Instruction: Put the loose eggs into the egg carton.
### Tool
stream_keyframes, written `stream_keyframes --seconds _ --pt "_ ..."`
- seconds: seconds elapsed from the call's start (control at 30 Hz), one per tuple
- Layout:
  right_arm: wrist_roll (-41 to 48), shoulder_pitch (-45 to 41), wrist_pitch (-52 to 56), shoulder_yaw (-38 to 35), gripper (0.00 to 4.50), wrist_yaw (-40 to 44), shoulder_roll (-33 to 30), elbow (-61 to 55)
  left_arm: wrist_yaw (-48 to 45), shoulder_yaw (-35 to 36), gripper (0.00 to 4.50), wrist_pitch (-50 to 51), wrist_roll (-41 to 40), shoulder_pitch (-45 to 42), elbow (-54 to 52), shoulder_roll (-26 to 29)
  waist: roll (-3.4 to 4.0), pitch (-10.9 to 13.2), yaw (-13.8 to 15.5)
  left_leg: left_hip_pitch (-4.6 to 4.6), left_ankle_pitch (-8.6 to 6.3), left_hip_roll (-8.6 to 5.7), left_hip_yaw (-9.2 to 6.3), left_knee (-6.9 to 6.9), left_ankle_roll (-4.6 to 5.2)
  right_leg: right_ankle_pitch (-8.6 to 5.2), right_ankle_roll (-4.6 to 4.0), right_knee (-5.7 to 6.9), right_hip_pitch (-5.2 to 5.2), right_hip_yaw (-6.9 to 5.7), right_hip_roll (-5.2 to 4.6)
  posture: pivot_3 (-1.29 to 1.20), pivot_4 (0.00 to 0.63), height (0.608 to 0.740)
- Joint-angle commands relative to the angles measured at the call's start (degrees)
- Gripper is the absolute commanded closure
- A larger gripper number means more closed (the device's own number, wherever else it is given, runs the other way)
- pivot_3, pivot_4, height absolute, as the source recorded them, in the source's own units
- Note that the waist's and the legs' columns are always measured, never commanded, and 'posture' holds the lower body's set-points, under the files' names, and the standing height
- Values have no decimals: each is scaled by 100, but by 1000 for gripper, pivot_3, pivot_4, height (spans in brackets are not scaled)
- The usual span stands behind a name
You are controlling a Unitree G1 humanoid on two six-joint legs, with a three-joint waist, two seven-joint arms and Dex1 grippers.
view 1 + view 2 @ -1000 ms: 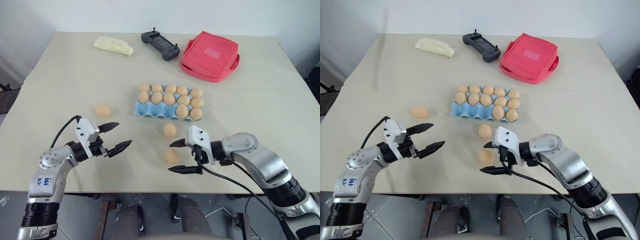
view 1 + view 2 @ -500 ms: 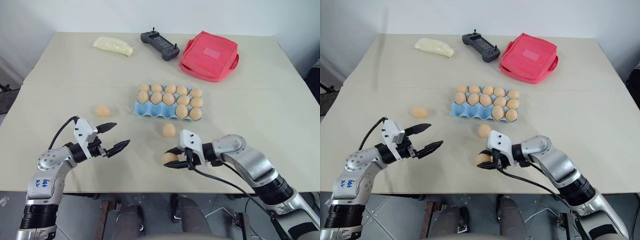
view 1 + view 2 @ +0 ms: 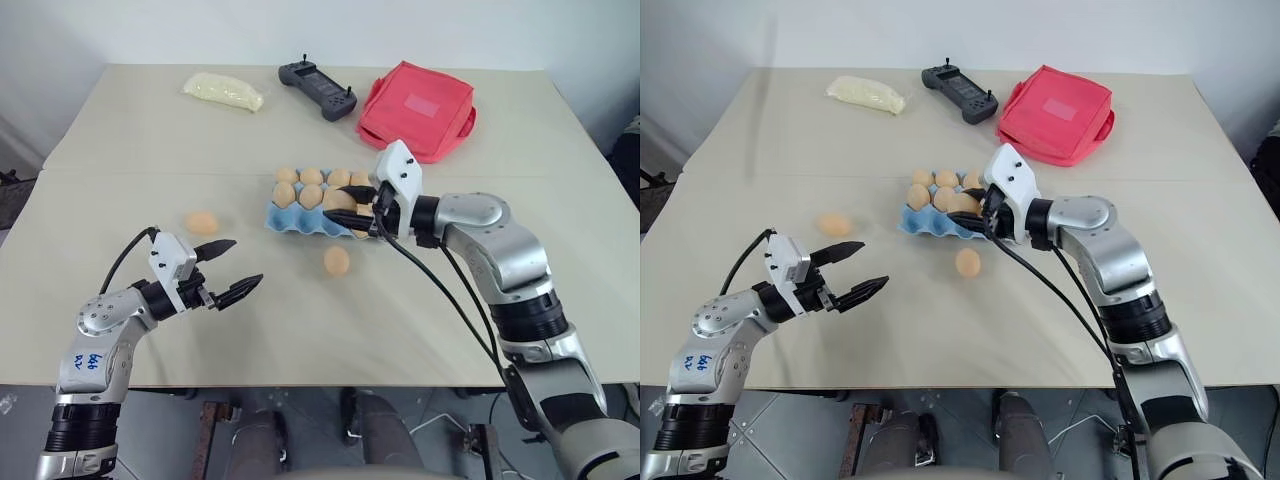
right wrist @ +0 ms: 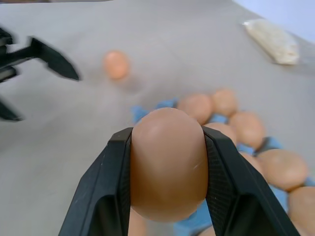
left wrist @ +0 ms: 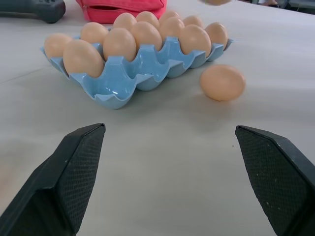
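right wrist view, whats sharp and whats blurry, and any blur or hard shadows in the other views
Right wrist view: the held egg between the right hand's fingers is sharp; the egg carton, the loose egg and the left hand behind it are soft. Left wrist view: carton and nearby egg crisp, with soft shadows. Eye views: even light, faint shadows, no glare.

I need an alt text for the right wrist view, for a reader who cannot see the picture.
Two black gripper fingers clamp a smooth tan egg just above a light blue moulded egg carton holding more eggs. Beyond, one loose egg lies on the beige table, beside the other gripper's black fingertips and a pale yellow packet.
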Motion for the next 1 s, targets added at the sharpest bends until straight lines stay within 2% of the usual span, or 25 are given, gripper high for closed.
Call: stream_keyframes --seconds 0.03,0.17,0.33,0.6,0.63,0.8,1.0 --pt "-244 -264 -376 -14 2958 -248 263 435 17 48 0 -114 -36 -6 -151 -6 0 0 -9 0 2 1 1 0 -4 0 0 0 0 0 0 0 150 740" --pt "-565 -399 -678 8 2958 -451 486 1038 44 76 0 -123 -40 39 -196 -13 1 0 -9 0 7 1 1 0 -15 0 0 0 0 -1 0 0 150 740" --pt "-603 -408 -761 14 2958 -314 615 1156 80 99 0 -146 -39 77 -215 -21 2 1 -22 -1 8 4 3 -2 -19 0 0 0 -1 -1 0 0 150 740" --pt "-683 -395 -728 6 132 -287 692 1170 89 96 0 -177 -44 43 -150 -17 2 1 -45 0 6 8 3 -2 -20 0 0 1 -1 -3 1 0 150 740" --pt "-687 -389 -722 2 29 -284 683 1149 86 95 0 -180 -44 38 -143 -17 2 1 -51 0 6 8 3 -2 -20 0 0 1 -1 -3 1 0 150 740" --pt "-625 -302 -648 -118 29 -195 456 801 47 78 0 -206 -31 -43 -25 -9 3 2 -86 -1 6 10 2 -3 -21 0 0 0 -1 -4 0 0 150 740" --pt "-175 431 -179 -361 29 358 -370 -598 16 8 0 -244 6 -184 145 -33 3 2 -59 -2 1 11 -4 -6 -23 0 0 -5 0 -11 -1 0 150 740"
